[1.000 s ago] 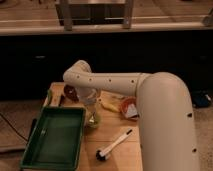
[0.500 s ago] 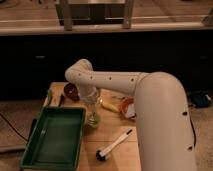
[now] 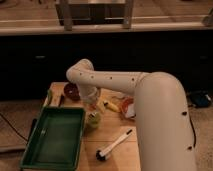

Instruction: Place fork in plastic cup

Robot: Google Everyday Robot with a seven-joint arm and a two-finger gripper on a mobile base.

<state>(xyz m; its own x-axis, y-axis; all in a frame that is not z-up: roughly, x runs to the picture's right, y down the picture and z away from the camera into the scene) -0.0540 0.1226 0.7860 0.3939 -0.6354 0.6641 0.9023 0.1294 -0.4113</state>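
You had the gripper (image 3: 91,105) hanging directly over the plastic cup (image 3: 93,121), just beside the green tray (image 3: 52,140); a brush (image 3: 114,145) lay nearby.

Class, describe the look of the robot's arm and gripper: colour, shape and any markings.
The arm is cream-white: thick, smooth, rounded tubes with a bulbous elbow and rows of small dark dots along the shell. Some cables show nearby. The gripper, just above the plastic cup, is a pale, narrower end piece.
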